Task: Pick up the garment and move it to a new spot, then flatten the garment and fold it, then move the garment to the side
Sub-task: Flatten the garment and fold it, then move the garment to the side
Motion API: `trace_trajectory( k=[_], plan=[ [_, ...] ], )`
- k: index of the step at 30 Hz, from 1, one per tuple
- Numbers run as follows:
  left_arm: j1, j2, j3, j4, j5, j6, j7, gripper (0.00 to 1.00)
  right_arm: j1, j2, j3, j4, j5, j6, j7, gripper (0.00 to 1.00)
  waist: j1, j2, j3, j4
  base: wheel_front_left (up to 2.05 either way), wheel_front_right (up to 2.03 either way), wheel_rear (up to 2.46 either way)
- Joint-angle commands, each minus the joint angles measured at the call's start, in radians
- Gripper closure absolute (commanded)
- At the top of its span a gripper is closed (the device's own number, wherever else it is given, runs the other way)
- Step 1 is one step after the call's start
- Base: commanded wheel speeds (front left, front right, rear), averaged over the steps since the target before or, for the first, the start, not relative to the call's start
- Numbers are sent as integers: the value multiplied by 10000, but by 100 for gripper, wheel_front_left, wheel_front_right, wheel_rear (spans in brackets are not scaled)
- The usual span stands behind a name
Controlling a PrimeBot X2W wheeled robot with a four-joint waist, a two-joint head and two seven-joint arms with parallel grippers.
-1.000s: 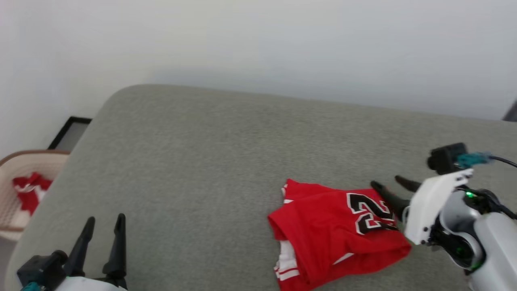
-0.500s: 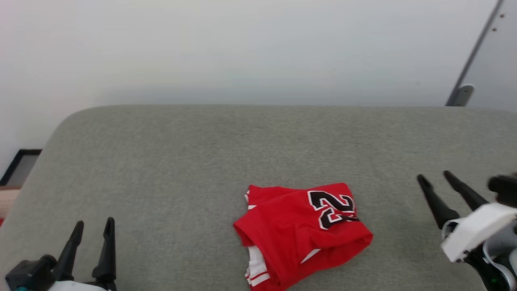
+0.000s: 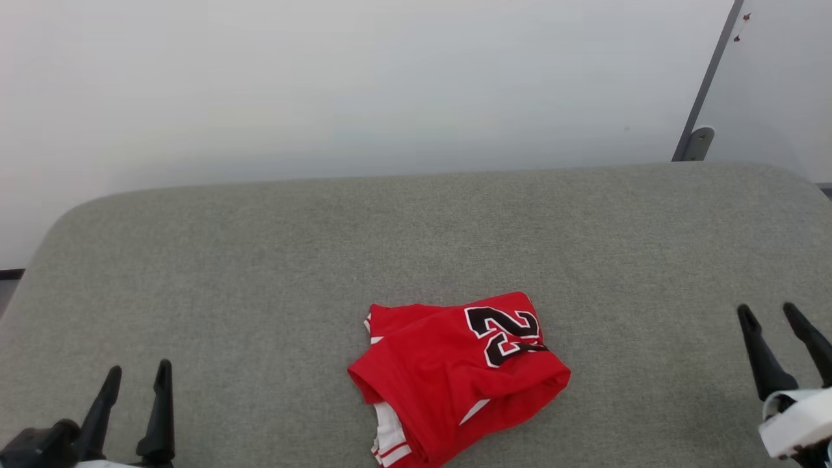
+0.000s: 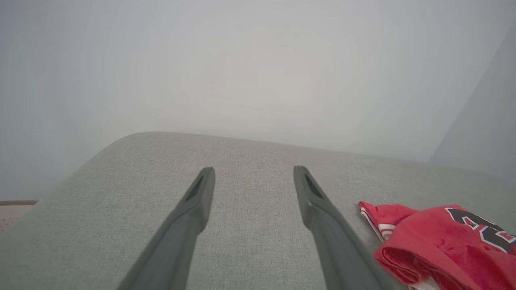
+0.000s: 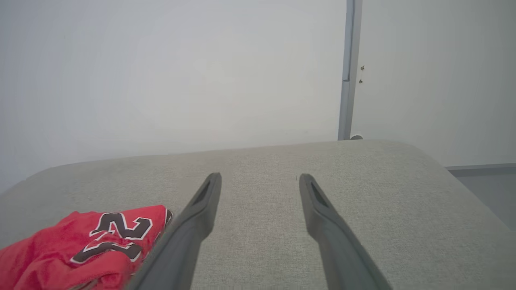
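The garment (image 3: pixel 455 377) lies folded into a rough red bundle on the grey cushioned surface (image 3: pixel 416 247), near its front middle, with a black white-outlined "2" on top and white striped trim at its lower edge. It also appears as the garment (image 4: pixel 439 241) at the lower right of the left wrist view and the garment (image 5: pixel 84 245) at the lower left of the right wrist view. My left gripper (image 3: pixel 135 378) stands open at the lower left, well apart from it. Far to the garment's right, my right gripper (image 3: pixel 769 313) is open and empty too.
A pale wall (image 3: pixel 364 84) rises behind the surface. A grey door frame (image 3: pixel 705 84) with a small fitting stands at the back right. The surface's rounded corners show at the far left and far right, with floor (image 5: pixel 487 189) beyond the right edge.
The camera has swung right, so the basket at the left has left the picture. My right gripper has drawn back from the garment's right edge to the far right. The garment lies as before.
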Motion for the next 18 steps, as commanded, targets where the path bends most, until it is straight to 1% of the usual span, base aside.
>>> trace_trajectory(
  k=[1, 8, 18],
  plan=[
    [75, -19, 91, 56, 90, -42, -34, 0, 195, -17, -128, 33, -220, -17, -134, 0, 0, -1, 14, -14, 0, 0, 0],
    [111, -137, 284, 208, 282, -130, -35, 0, 551, 203, -519, 48, -352, -17, -365, 0, 0, -1, 20, 20, 0, 0, 0],
    [34, -195, 266, 218, 443, -204, -35, 0, 768, 412, -717, -58, -556, -17, -273, 0, 0, -1, -15, 207, 0, 0, 0]
  ],
)
